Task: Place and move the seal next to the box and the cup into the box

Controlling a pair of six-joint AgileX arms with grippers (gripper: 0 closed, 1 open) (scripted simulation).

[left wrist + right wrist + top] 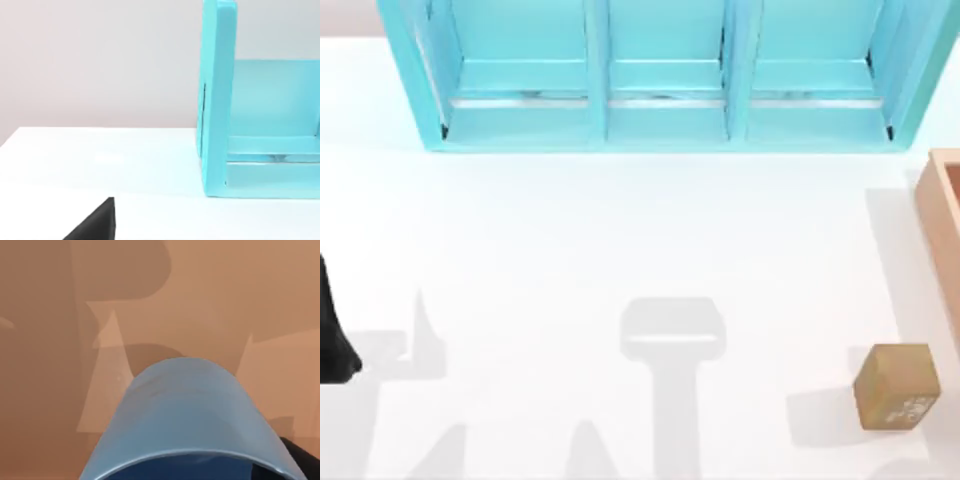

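Right wrist view: blue cup (187, 415) close under the camera, over the box (240, 300) floor, grip on it cannot be told; top view: seal (897, 387) on white table (620, 250) near box wall, left arm (332, 330) at left edge.

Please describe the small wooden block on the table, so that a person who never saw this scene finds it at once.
Start at the big orange-tan box on the table's right edge, then look just below it in the top view. The seal stands there alone on the white table: small, tan-brown, roughly cubic, with a white mark on one face.
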